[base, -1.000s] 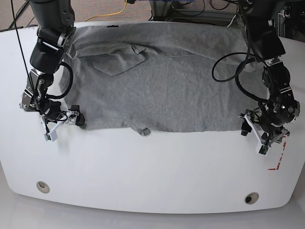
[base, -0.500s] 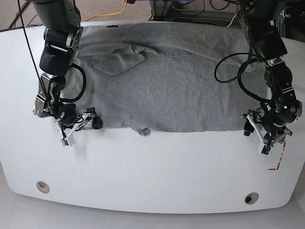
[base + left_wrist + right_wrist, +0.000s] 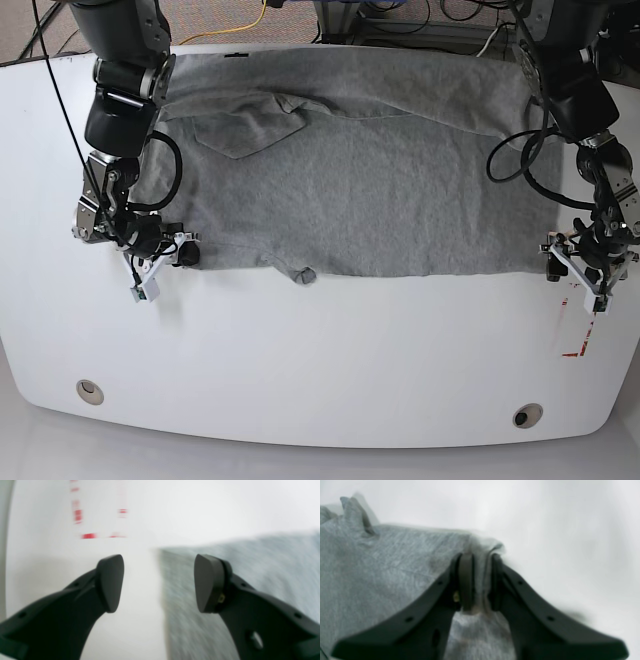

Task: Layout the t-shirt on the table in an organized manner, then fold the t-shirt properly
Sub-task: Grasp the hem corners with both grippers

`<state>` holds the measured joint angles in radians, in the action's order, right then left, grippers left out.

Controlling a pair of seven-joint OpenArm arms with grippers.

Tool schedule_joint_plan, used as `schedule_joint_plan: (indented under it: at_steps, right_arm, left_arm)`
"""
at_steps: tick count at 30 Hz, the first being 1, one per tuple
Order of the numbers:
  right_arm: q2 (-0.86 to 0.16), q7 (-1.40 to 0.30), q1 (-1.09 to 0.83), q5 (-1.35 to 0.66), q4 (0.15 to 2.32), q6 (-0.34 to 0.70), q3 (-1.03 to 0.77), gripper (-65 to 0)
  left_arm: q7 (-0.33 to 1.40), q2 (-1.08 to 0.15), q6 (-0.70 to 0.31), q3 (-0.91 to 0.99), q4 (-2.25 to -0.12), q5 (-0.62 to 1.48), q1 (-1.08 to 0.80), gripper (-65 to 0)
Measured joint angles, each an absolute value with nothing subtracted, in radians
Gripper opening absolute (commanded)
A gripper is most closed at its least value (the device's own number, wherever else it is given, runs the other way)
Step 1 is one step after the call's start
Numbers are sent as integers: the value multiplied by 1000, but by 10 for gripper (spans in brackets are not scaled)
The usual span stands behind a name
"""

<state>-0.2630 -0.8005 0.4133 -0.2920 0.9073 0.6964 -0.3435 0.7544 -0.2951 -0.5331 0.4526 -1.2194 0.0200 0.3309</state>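
1. White counter (image 3: 300,350) carries the grey t-shirt (image 3: 350,170), spread flat.
2. Right claw (image 3: 478,580) pinches a near shirt corner.
3. Left claw (image 3: 158,582), spread, straddles the opposite corner; best pinch it before pulling evenly.

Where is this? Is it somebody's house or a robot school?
Probably a robot lab, not a house. Two black robot arms work over a big white table, a grey t-shirt is spread out for practice, and loose cables lie on the floor behind.

The base view looks down over the whole table (image 3: 320,370); both wrist views sit close above its near shirt corners.
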Motion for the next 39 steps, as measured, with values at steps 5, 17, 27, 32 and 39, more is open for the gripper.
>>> schedule_joint_plan:
  at_steps: [5,17,27,32,39]
  right_arm:
    - [-263,-805,412,-292,907,697,-341,-588]
    - [-249,-804,412,-291,908,696,-342,-588]
    - [-241,-804,412,-292,907,697,-341,-588]
    - [-241,-804,412,-292,908,697,-341,-588]
    - [-241,-804,412,-292,907,697,-341,-598]
  left_arm:
    - [686,-314,-521,451,-1083,16,366,-231]
    - [579,-330,-519,447,-791,16,464,-231]
    - [558,-327,-521,341,-752,19,468,-236]
    - [540,-305,-555,318,-756,22,466,-318]
    - [512,-310,-566,317,-761,44,446,-607]
